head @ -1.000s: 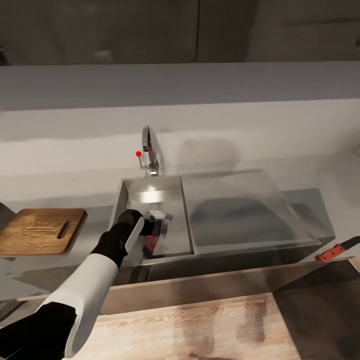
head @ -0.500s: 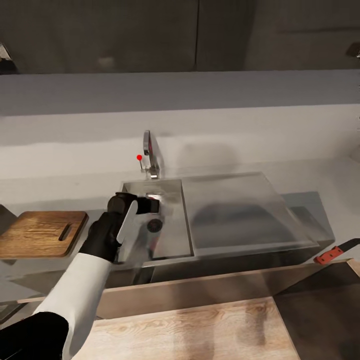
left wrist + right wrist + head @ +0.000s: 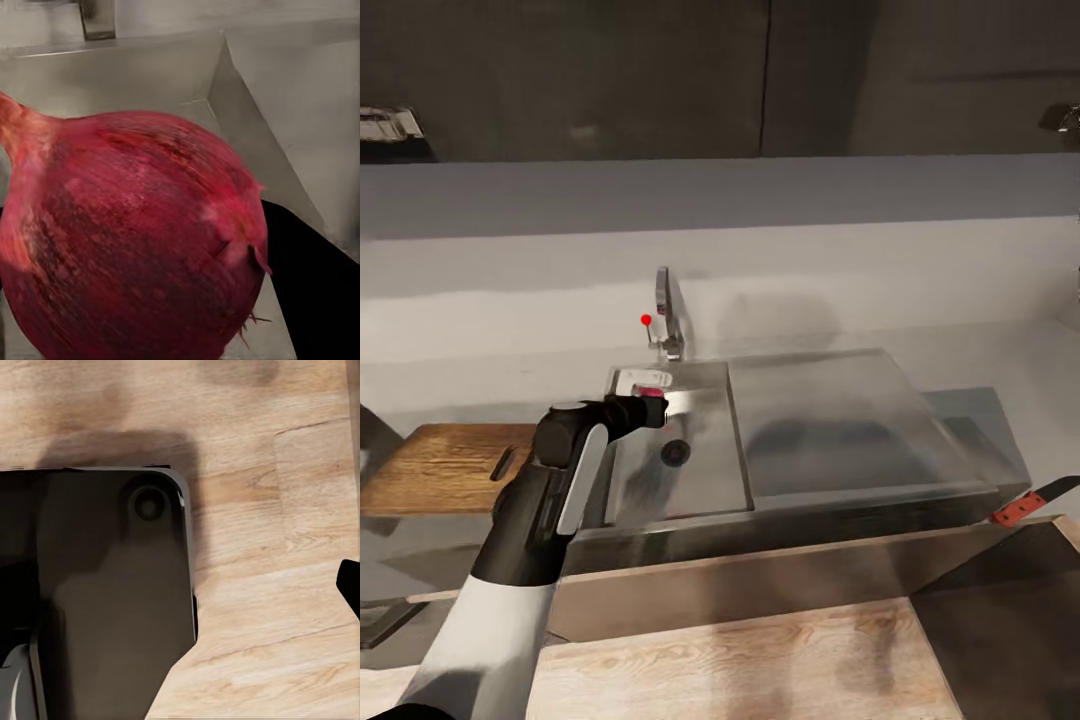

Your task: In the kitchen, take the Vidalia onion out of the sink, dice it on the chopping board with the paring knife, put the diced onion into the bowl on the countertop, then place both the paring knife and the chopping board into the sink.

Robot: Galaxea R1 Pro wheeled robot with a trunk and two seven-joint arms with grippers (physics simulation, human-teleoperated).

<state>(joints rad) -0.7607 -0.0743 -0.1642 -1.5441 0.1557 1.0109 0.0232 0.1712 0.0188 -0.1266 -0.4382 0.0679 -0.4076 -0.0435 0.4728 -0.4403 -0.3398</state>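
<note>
Pinkish-red Vidalia onion (image 3: 135,240) in left hand (image 3: 650,408), above sink (image 3: 700,480)

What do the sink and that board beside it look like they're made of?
The sink looks like brushed steel: grey, with soft reflections and a bright highlight near the tap. The chopping board looks like wood, brown with visible grain streaks and a matte finish. Being simulator renders, that's appearance only.

The tap (image 3: 667,318) stands at twelve o'clock of the sink (image 3: 710,470); at three the drainboard (image 3: 840,420) lies bare; the chopping board (image 3: 445,462) flanks nine.
</note>
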